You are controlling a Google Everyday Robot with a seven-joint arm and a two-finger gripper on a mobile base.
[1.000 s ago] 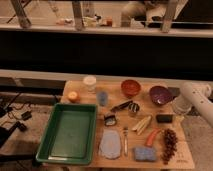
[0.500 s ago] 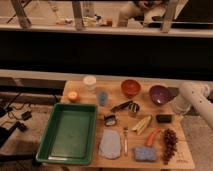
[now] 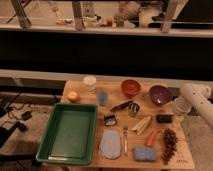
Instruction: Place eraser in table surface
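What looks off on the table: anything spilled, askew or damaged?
Nothing stands out. Items lie spread over the table with no spill or breakage that I can see. The tray sits square at the left. The eraser lies flat near the right edge, and the gripper hangs just up and right of it.

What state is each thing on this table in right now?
gripper: open, empty, at the table's right edge beside the purple bowl
eraser: lying flat on the table surface, not held
green tray: empty
purple bowl: upright
orange bowl: upright
blue cup: upright
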